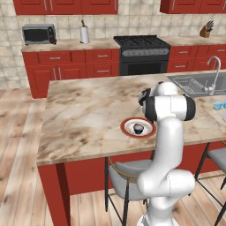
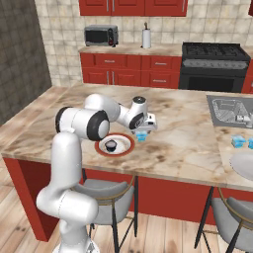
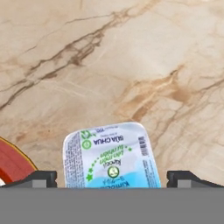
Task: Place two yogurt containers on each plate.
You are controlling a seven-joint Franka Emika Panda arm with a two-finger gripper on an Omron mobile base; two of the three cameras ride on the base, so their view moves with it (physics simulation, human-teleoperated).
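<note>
Blue cup (image 3: 111,157) between the tool's (image 2: 142,133) spread fingers (image 3: 37,178), over bare worktop (image 3: 131,52) just at 3 o'clock of the red plate (image 2: 126,147); dark cup (image 2: 111,145) on it. Open marble beyond.

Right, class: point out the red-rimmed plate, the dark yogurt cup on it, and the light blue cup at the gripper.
red-rimmed plate (image 2: 126,147), right base view, on its red rim.
dark yogurt cup (image 2: 111,145), right base view, on its top.
light blue cup (image 3: 109,157), hand view, on its printed lid.
</note>
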